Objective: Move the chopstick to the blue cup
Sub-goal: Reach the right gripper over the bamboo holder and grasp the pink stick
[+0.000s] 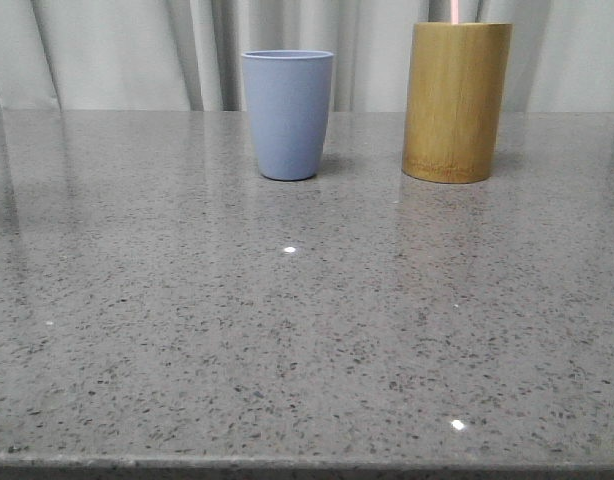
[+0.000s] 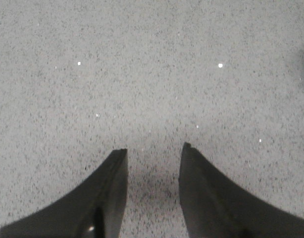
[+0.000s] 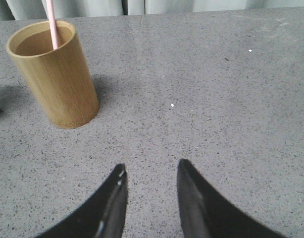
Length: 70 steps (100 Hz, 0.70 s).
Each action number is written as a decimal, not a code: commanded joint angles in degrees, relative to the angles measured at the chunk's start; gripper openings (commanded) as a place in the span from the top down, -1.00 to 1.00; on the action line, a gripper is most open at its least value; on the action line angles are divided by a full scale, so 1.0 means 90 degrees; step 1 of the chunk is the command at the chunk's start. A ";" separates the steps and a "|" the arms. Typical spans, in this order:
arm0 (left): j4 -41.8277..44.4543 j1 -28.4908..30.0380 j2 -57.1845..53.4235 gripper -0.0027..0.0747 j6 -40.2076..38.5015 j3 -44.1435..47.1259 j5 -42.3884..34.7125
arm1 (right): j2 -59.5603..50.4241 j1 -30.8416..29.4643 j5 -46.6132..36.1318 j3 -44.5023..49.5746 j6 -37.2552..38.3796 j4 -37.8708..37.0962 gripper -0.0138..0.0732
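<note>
The blue cup (image 1: 288, 114) stands upright at the back of the grey table, left of the yellow-brown bamboo cylinder (image 1: 456, 101). A pale pink chopstick (image 1: 456, 10) rises out of the cylinder; only its top shows. In the right wrist view the chopstick (image 3: 52, 25) stands inside the cylinder (image 3: 55, 74). My right gripper (image 3: 152, 166) is open and empty over bare table, short of the cylinder. My left gripper (image 2: 154, 148) is open and empty over bare table. Neither gripper shows in the front view.
The speckled grey stone table (image 1: 307, 330) stretches from the cups to its front edge. A pale curtain (image 1: 127, 50) hangs behind the table.
</note>
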 commanded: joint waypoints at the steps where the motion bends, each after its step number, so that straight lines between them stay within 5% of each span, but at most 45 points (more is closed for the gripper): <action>1: 0.0014 0.0027 -0.0613 0.25 -0.0055 0.0377 -0.0878 | 0.0132 0.0019 -0.0383 -0.0329 -0.0090 0.0020 0.05; 70: 0.0126 0.0027 -0.2539 0.25 -0.0079 0.2434 -0.1588 | 0.2970 0.1144 -0.0131 -0.3412 -0.0090 0.0032 0.05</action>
